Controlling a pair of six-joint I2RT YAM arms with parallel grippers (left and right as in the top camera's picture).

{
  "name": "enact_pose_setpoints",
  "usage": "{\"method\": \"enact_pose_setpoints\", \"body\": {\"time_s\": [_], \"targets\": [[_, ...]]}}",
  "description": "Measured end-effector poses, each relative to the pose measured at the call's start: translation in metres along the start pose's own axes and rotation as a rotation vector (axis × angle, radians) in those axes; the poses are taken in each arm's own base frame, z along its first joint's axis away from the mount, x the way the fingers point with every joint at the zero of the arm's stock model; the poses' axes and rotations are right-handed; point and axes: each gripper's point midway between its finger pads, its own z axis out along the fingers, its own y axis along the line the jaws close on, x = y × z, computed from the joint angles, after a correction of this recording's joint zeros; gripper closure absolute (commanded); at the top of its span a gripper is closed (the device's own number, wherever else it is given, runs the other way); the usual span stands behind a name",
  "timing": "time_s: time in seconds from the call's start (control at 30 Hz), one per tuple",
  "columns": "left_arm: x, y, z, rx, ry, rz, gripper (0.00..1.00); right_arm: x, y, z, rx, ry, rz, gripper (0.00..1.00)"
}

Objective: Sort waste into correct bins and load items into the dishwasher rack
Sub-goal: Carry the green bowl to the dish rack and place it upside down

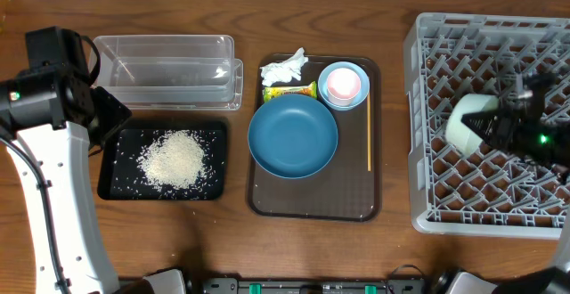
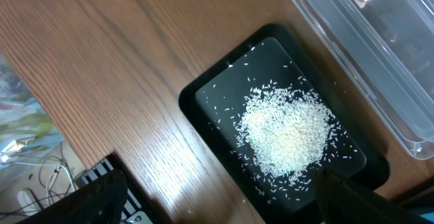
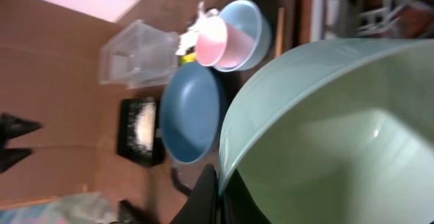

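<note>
Over the grey dishwasher rack (image 1: 472,36), the right tool (image 1: 503,129) is pinching the rim of the pale mint-green bowl (image 1: 468,120), holding it tilted. The left tool (image 2: 220,207) is hanging spread over white rice (image 1: 175,159) in the black tray (image 1: 116,187) on the wood-grain counter (image 1: 223,249). Print on the snack wrapper (image 1: 289,90) is showing too small to read.

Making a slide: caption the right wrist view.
Right gripper grips the mint-green bowl at its rim; pink cup, dark blue bowl behind.

Looks like a robotics lab: a white robot arm (image 1: 49,205) at a wood-grain surface (image 1: 294,249), with loose cables (image 2: 41,180) alongside.
</note>
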Motion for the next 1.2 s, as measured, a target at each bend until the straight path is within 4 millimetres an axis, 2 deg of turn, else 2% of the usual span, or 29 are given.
{"method": "enact_pose_setpoints", "body": {"time_s": [0.27, 0.43, 0.9, 0.97, 1.1, 1.2], "targets": [[0.000, 0.000, 0.000, 0.000, 0.000, 0.000, 0.10, 0.012, -0.031, 0.020, -0.108, 0.035, 0.094, 0.99], [0.000, 0.000, 0.000, 0.000, 0.000, 0.000, 0.10, 0.007, -0.033, 0.022, -0.153, 0.015, 0.079, 0.99], [0.000, 0.000, 0.000, 0.000, 0.000, 0.000, 0.10, -0.006, -0.054, 0.020, -0.120, -0.033, 0.032, 0.97], [0.000, 0.000, 0.000, 0.000, 0.000, 0.000, 0.10, -0.006, -0.056, 0.020, -0.110, -0.028, 0.051, 0.94], [0.000, 0.000, 0.000, 0.000, 0.000, 0.000, 0.10, -0.001, -0.065, 0.019, -0.062, -0.006, 0.122, 0.78], [0.000, 0.000, 0.000, -0.001, 0.000, 0.000, 0.10, 0.005, -0.073, 0.016, -0.018, 0.012, 0.186, 0.74]]}}
